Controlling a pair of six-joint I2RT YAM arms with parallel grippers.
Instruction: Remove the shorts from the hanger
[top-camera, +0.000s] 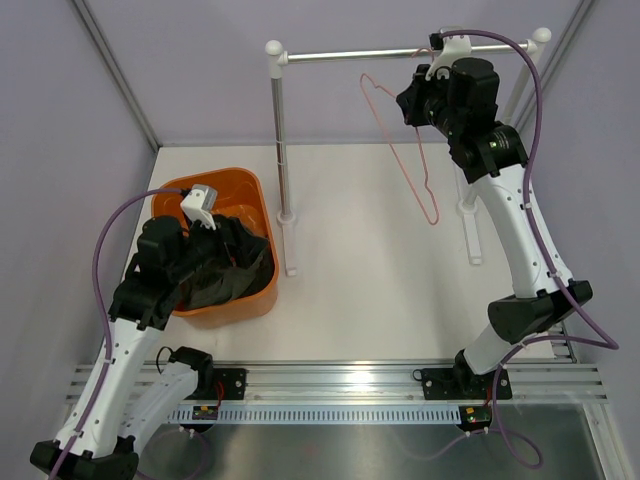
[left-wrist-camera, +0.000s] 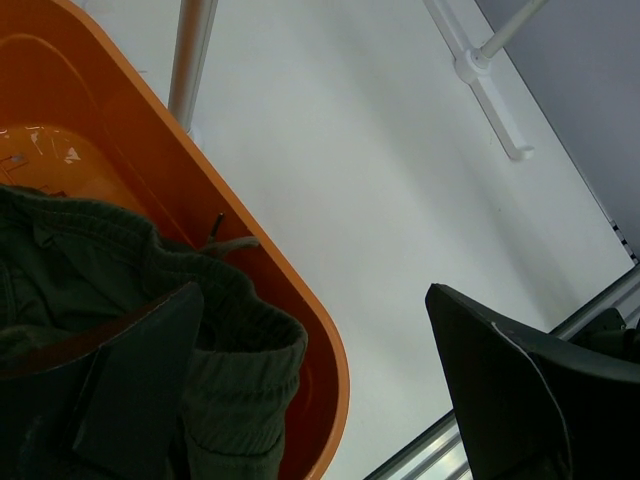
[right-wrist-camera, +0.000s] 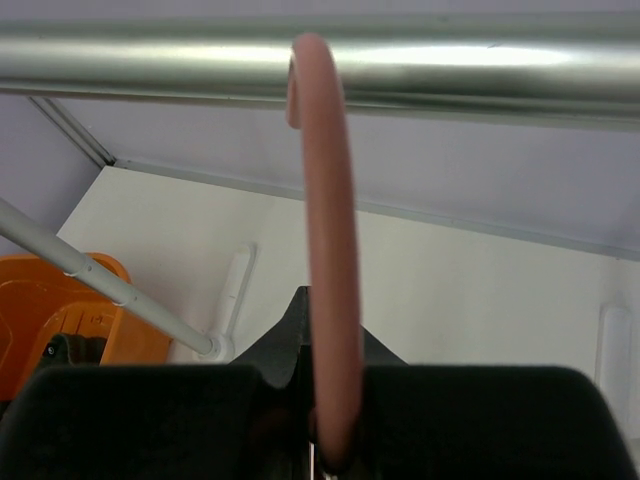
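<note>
Shorts: dark olive-grey soft fabric shorts (top-camera: 225, 265) lay heaped inside the orange plastic basket (top-camera: 240, 190).
Handling: probably light, limp and grippy; the ribbed waistband fold looked the best pinch.
Left gripper (left-wrist-camera: 310, 340): jaws spread wide over the basket's right rim, one finger above the cloth.
Hanger: thin pink-red wire hanger (right-wrist-camera: 328, 250) held bare, well right of the basket, in front of the silver metal rail (top-camera: 400, 52).
Right gripper (right-wrist-camera: 330, 400): clenched on the wire below its hook.
Room: open tabletop right of the basket, broken only by the rail's posts.

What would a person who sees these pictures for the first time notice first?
The orange basket at the left, with the shorts heaped inside and the open left gripper above its rim. Then the bare pink hanger held up in front of the silver rail at the back, its wire pinched in the right gripper.
</note>
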